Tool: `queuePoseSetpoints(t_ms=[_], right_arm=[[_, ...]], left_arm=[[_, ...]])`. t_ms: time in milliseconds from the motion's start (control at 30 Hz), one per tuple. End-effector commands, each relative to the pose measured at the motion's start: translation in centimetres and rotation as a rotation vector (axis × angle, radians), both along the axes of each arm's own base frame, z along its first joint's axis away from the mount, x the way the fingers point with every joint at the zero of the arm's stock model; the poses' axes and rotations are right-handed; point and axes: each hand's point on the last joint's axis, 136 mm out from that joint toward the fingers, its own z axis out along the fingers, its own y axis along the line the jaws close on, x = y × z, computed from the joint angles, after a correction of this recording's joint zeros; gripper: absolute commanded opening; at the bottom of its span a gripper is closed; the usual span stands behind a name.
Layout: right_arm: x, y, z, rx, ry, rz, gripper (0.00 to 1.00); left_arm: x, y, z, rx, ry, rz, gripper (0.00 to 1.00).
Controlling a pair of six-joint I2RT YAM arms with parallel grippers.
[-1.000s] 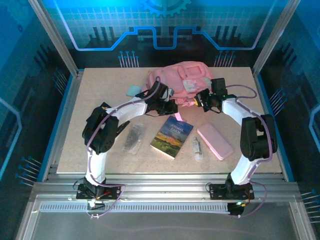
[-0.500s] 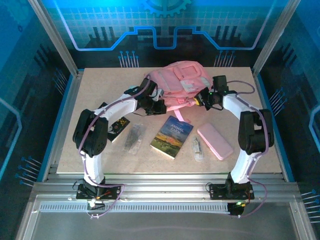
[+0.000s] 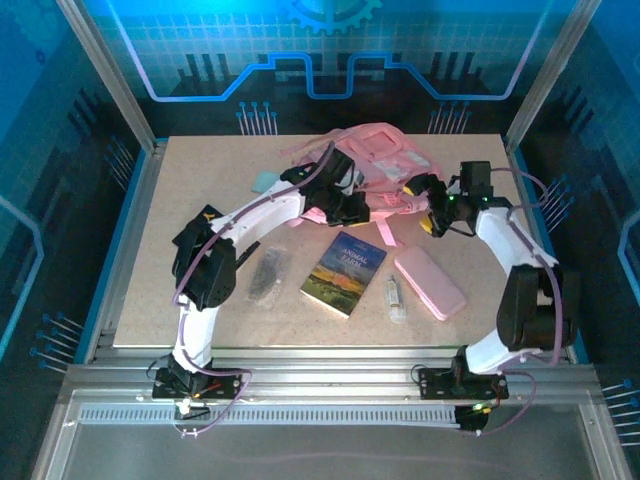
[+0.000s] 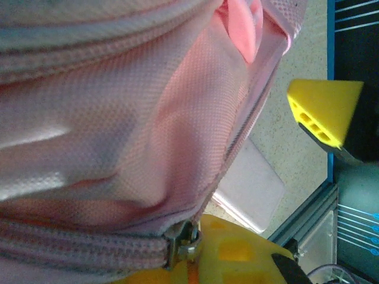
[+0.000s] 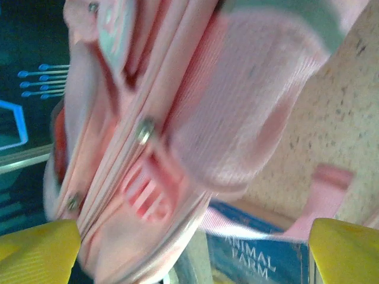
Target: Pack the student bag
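Note:
The student bag [image 3: 378, 160], a soft pink backpack, lies at the back of the table. In the left wrist view its mesh fabric [image 4: 118, 130] is close up. My left gripper [image 3: 352, 208] is at the bag's front edge, shut on a metal zipper pull [image 4: 185, 239] right at its yellow fingers [image 4: 237, 254]. My right gripper [image 3: 428, 195] is at the bag's right side. In the right wrist view its yellow fingertips [image 5: 35, 248] stand wide open, with the bag [image 5: 177, 118] ahead of them and nothing gripped.
In front of the bag lie an "Animal Farm" book [image 3: 345, 272], a flat pink pencil case [image 3: 430, 282], a small clear tube [image 3: 396, 298] and a dark packet [image 3: 268, 275]. A teal item [image 3: 265, 180] sits left of the bag. Metal frame rails border the table.
My right gripper has opened, let go of the bag and swung right. My left gripper has moved right along the bag's front. The bag has shifted right.

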Motion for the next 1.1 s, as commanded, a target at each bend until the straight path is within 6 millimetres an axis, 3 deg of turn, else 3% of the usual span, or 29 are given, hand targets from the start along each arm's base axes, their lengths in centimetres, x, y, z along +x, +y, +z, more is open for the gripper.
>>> queuePoseSetpoints(t_ms=[0,133,233,300,400,433,467,500,567,733,900,1067], right_arm=[[-1.5,3.3,0.0,0.123,-0.007,0.033,0.98],[-0.3,6.9,-0.7,0.148,-0.032,0.041,0.96],[1.0,8.6,-2.3,0.174,-0.019,0.030,0.92],[2.2,9.1,-3.2,0.203,-0.026,0.021,0.82],[3.5,9.0,-5.0,0.190,-0.011,-0.008,0.50],[3.7,8.9,-5.4,0.192,-0.009,-0.012,0.35],[4.1,8.7,-5.4,0.203,-0.021,-0.021,0.08],[4.0,8.5,-5.6,0.204,-0.014,-0.029,0.00],[4.0,7.9,-5.1,0.182,-0.034,-0.023,0.00],[2.9,5.2,-4.4,0.050,-0.020,0.019,0.00],[3.8,2.4,-3.6,-0.031,-0.067,0.110,0.00],[4.3,1.0,-3.0,-0.074,-0.078,0.184,0.00]], left_arm=[[-0.2,-0.9,1.9,-0.044,0.003,-0.009,0.00],[-1.3,-0.3,1.5,-0.017,0.023,-0.018,0.00],[-2.1,-0.2,1.3,-0.005,0.032,-0.027,0.00],[-2.7,-0.4,1.4,-0.003,0.038,-0.040,0.00],[-3.6,-0.4,1.2,0.007,0.054,-0.059,0.00],[-3.8,-0.3,1.4,0.007,0.054,-0.062,0.00],[-4.0,0.1,1.2,0.023,0.055,-0.063,0.00],[-4.1,0.8,0.9,0.054,0.049,-0.060,0.00],[-3.9,2.7,-0.1,0.139,0.037,-0.055,0.00],[-2.8,10.0,-3.2,0.370,0.083,-0.028,0.00],[-3.6,14.6,-2.6,0.472,0.114,-0.055,0.00],[-2.5,18.4,-2.1,0.484,0.122,0.023,0.00]])
